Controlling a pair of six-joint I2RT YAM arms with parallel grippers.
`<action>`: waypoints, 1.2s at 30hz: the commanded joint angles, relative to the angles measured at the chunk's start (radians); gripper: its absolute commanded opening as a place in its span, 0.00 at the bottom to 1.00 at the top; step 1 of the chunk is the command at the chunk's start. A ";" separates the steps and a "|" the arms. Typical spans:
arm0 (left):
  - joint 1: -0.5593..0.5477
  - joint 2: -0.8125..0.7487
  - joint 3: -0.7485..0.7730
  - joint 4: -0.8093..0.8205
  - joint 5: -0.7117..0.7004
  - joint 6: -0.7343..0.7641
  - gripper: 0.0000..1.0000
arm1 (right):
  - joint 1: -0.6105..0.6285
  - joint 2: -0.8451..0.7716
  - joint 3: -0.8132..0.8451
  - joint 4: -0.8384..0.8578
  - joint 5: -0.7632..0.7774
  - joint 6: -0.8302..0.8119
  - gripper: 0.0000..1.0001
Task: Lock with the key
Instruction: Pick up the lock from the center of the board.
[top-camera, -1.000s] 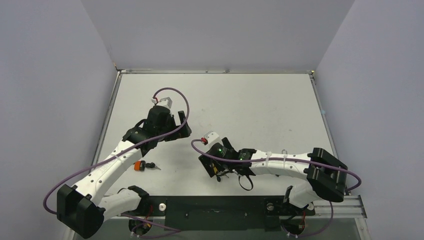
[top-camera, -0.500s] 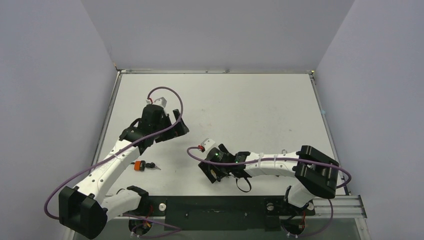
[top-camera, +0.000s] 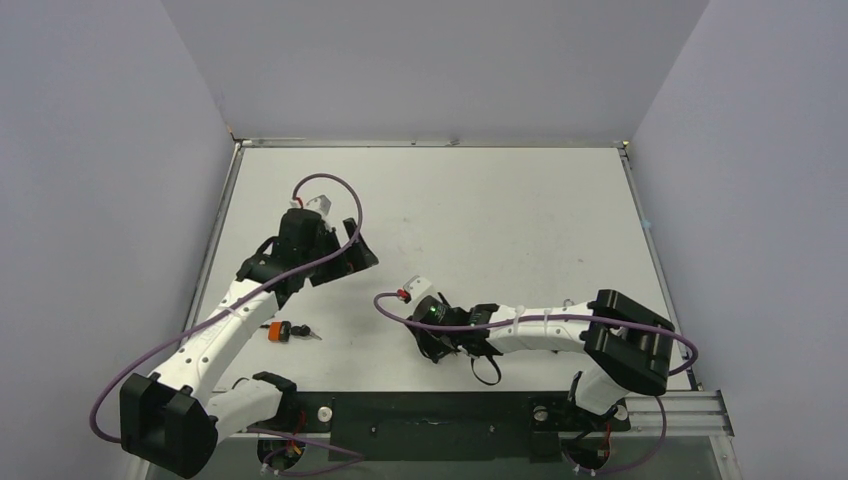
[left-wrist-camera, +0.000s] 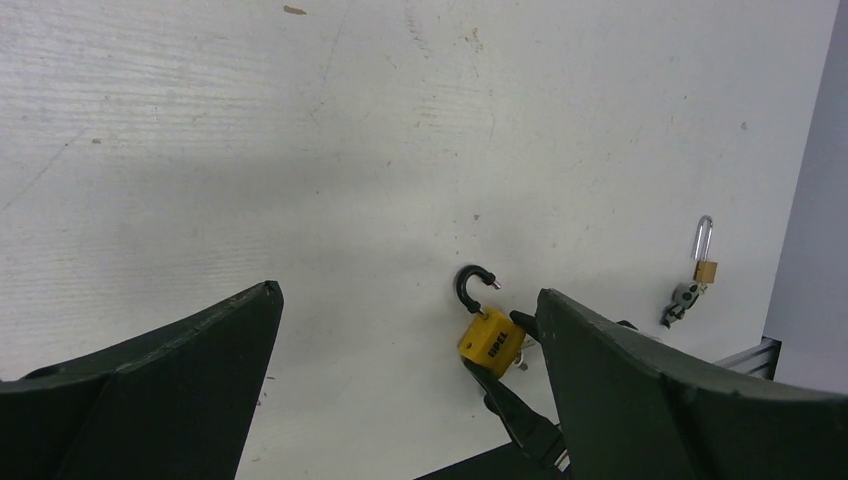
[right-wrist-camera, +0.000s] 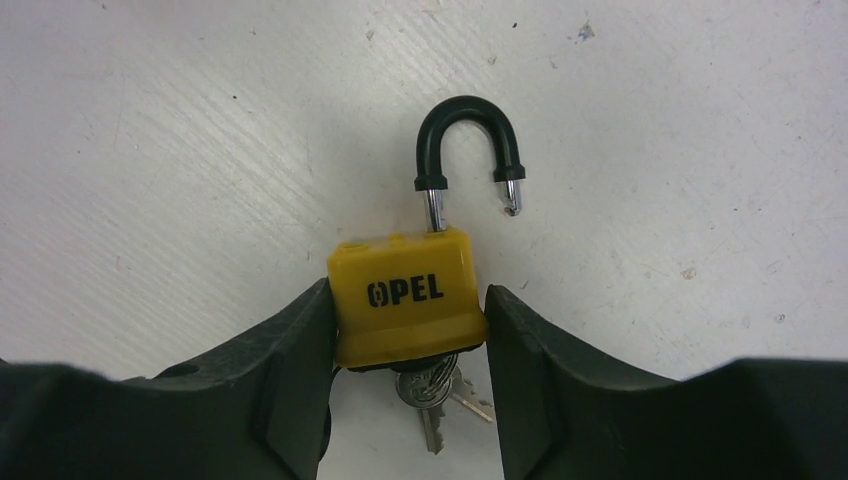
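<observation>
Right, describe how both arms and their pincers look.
Left arm and right arm: white links, black joint housings, and a thin purple cable running to each wrist. A green light shows on the right wrist. Left pincer and right pincer: broad, dark, tapering fingers.

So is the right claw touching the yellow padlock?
Touching. Right wrist view: the claw has its fingers pressed against both sides of the padlock, no gap.

walls (top-camera: 430, 60): pale lavender | table (top-camera: 520, 220): white, scuffed | light: even
</observation>
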 joint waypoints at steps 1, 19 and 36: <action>0.009 -0.017 -0.010 0.084 0.074 0.001 1.00 | -0.001 -0.068 0.031 0.000 0.034 0.002 0.08; 0.000 -0.138 0.085 0.661 0.651 0.153 0.93 | -0.381 -0.491 0.311 -0.232 -0.770 0.001 0.00; -0.050 -0.048 0.228 0.974 1.149 -0.034 0.84 | -0.459 -0.606 0.314 0.315 -1.126 0.519 0.00</action>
